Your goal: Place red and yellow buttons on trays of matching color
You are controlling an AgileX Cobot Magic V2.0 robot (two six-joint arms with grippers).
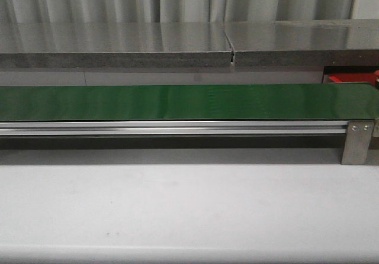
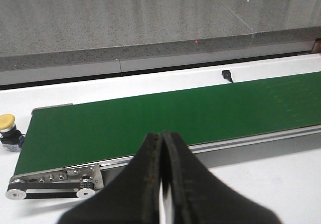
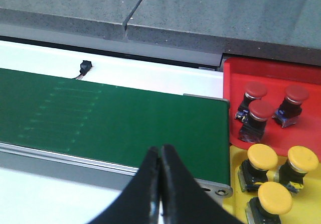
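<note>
In the right wrist view three red buttons (image 3: 261,110) stand on the red tray (image 3: 235,73), and three yellow buttons (image 3: 263,157) stand on the yellow tray (image 3: 234,170), both just past the belt's end. My right gripper (image 3: 160,149) is shut and empty over the belt's near rail. One more yellow button (image 2: 7,123) stands on the white table off the belt's other end in the left wrist view. My left gripper (image 2: 162,135) is shut with nothing in it, above the near rail. Neither gripper shows in the front view.
The green conveyor belt (image 1: 177,101) runs across the table with an aluminium rail (image 1: 172,128) in front and a bracket (image 1: 357,141) at its right end. A grey stone ledge (image 1: 118,45) runs behind it. A small black sensor (image 3: 85,66) sits behind the belt.
</note>
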